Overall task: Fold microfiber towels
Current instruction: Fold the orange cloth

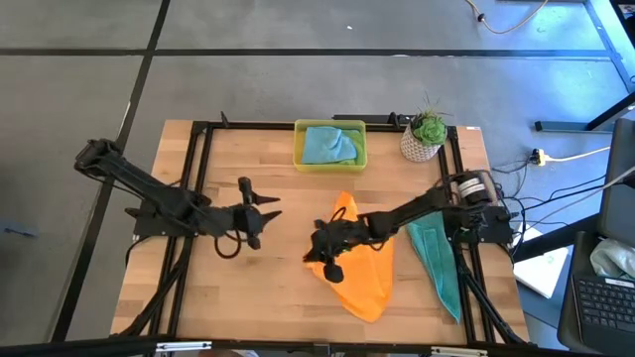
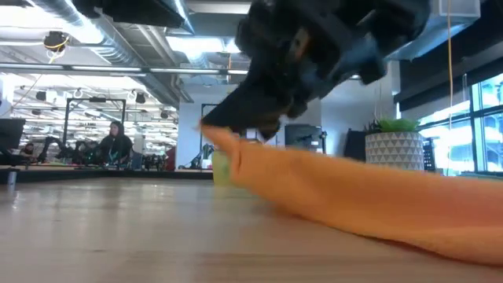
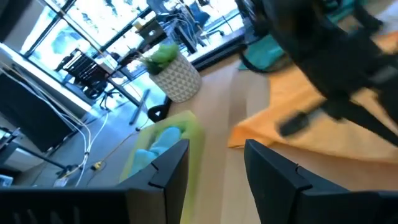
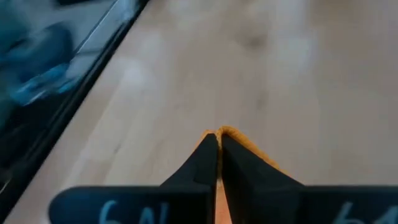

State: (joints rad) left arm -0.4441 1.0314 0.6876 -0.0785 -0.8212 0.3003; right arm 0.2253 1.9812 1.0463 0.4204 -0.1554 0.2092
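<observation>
An orange towel (image 1: 362, 273) lies on the wooden table right of centre; it also shows in the low view (image 2: 377, 196). My right gripper (image 1: 319, 248) is shut on its left edge. A folded teal towel (image 1: 437, 263) lies near the table's right edge. Another light blue towel (image 1: 330, 145) lies in the yellow tray (image 1: 300, 149) at the far edge. My left gripper (image 1: 270, 213) is open and empty, left of the orange towel, high above the table. My right gripper pinches the orange towel's left edge (image 4: 231, 133) between its two shut fingers. The fingers come slanting from the table's right side. The held edge is raised a little off the table (image 2: 224, 141), and the rest of the towel lies on the wood.
A potted plant (image 1: 427, 136) in a white pot stands at the far right corner, next to the tray. A black frame (image 1: 198, 178) runs along the table's edges. Bare wood lies at the table's left half and near edge.
</observation>
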